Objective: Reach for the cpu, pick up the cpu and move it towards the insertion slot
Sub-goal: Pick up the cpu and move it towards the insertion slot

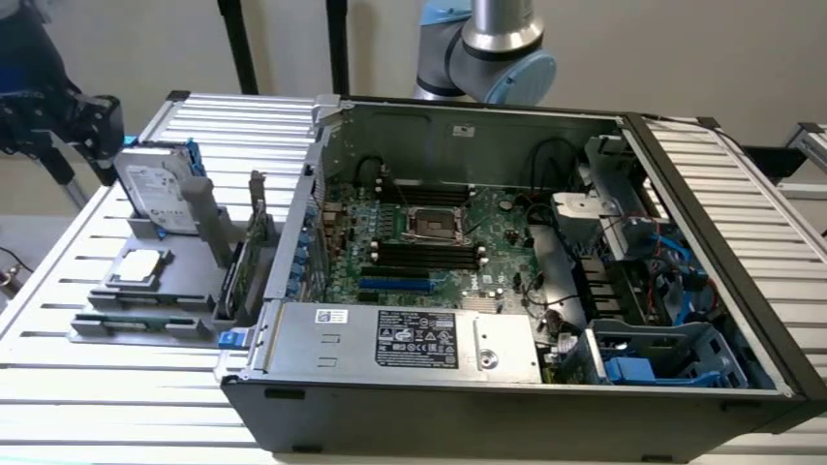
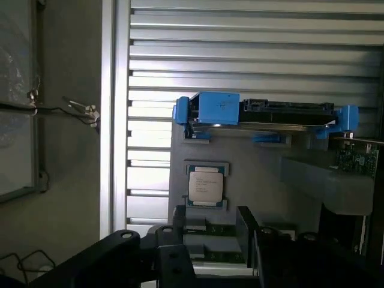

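Reaching step: the gripper (image 2: 211,211), fingers spread and empty, hovers near the cpu (image 2: 206,185); grasping demands squarely straddling it.

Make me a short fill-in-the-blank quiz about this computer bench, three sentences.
1. The cpu lies ___ the case.
2. The hard drive has ___ rails.
3. The gripper holds ___.
Missing words: outside; blue; nothing.
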`<state>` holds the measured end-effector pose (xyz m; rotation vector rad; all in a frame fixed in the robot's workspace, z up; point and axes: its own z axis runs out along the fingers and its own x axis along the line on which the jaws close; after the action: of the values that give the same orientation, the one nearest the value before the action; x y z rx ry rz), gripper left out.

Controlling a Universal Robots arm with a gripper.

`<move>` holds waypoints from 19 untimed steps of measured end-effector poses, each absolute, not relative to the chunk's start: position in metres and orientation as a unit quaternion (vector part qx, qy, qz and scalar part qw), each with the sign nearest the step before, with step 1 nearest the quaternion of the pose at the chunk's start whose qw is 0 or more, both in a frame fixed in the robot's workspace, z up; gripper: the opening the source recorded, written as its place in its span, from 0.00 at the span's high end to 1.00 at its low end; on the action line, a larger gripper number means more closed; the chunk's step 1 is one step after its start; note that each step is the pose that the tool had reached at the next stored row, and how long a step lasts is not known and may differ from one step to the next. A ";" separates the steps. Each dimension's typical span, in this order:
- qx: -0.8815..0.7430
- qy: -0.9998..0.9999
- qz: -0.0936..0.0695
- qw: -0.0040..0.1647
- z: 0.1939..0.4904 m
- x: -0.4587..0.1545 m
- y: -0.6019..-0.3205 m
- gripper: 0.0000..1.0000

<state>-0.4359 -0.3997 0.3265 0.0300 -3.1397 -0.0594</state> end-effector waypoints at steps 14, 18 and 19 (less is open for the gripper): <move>0.010 -1.000 -0.019 0.001 0.303 -0.435 -0.400 0.35; 0.010 -1.000 -0.019 0.001 0.296 -0.435 -0.400 0.35; 0.010 -1.000 -0.019 0.001 0.294 -0.435 -0.400 0.35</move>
<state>-0.4349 -0.3997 0.2940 0.0299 -3.1391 -0.0591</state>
